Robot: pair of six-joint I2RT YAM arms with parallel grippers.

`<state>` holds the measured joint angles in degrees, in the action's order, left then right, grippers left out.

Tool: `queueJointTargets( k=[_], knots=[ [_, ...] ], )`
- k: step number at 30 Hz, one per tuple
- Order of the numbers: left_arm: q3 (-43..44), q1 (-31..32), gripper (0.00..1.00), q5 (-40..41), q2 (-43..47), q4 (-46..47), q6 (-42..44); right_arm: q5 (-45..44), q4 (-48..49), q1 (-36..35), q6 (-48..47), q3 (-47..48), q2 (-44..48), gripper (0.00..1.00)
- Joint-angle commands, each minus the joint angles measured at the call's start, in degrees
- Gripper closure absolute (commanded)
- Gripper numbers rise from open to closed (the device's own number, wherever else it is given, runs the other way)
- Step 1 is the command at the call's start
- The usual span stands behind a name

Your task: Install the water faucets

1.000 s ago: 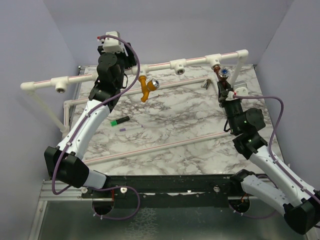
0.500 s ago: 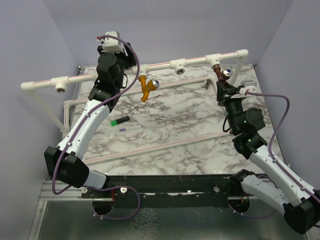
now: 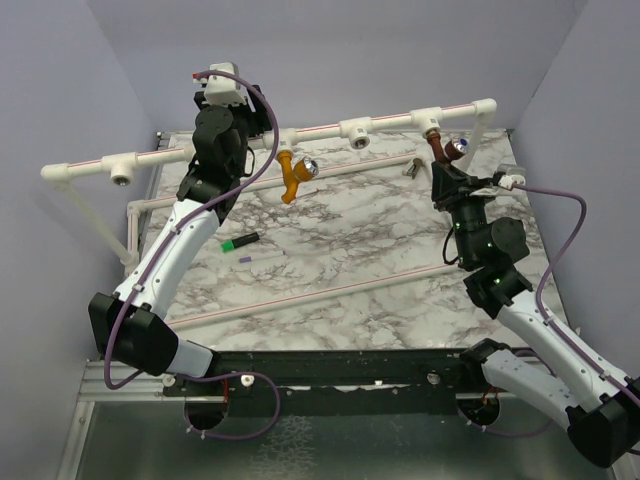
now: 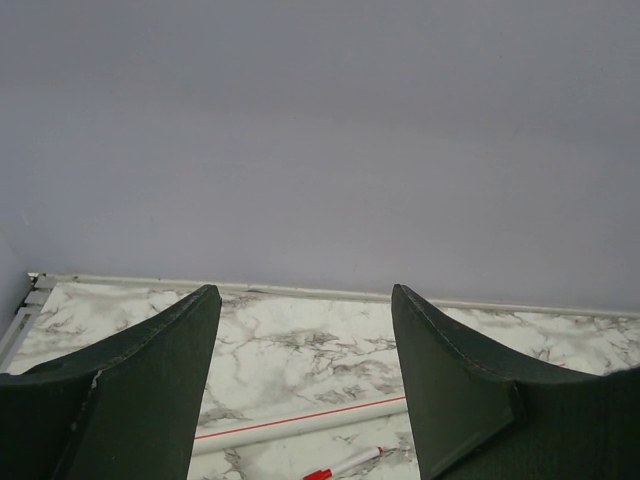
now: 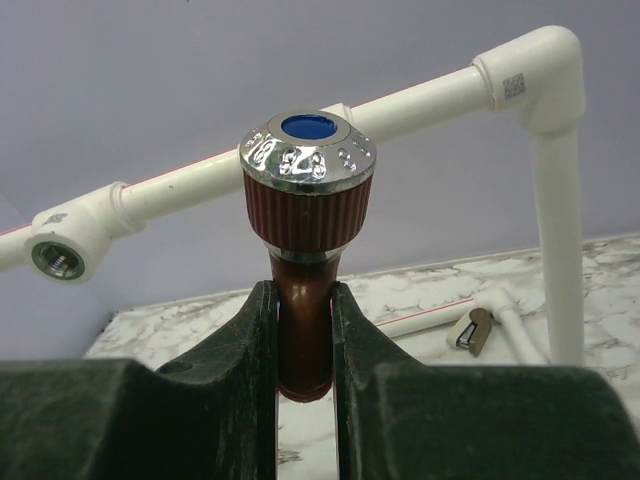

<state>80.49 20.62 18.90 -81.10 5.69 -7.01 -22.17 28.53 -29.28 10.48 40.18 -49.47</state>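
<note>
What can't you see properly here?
Right wrist view: the lower end of the dark reddish-brown plastic faucet hides inside the right gripper.
Top view: its joint with the white pipe tee is too small to judge.
Left wrist view: a red-and-white stick is cut by the bottom edge.

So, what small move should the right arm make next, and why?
Probably twist the wrist to screw the brown faucet into the T-fitting: the right gripper is shut on its neck, and its end sits at the fitting's outlet.
</note>
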Motion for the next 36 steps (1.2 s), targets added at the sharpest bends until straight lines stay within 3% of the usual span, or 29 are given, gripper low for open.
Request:
queueJointTargets(
  k=[1,36],
  knots=[
    [-4.3,0.2,0.29,-1.4,-1.2,-15.4,0.9,0.6,3.9,-0.2,10.1,-0.4,-1.2,0.99],
    [-4.9,0.2,0.29,-2.2,-1.0,-15.4,0.6,-4.3,-5.2,-0.2,58.7,2.4,-0.4,0.99]
  ],
)
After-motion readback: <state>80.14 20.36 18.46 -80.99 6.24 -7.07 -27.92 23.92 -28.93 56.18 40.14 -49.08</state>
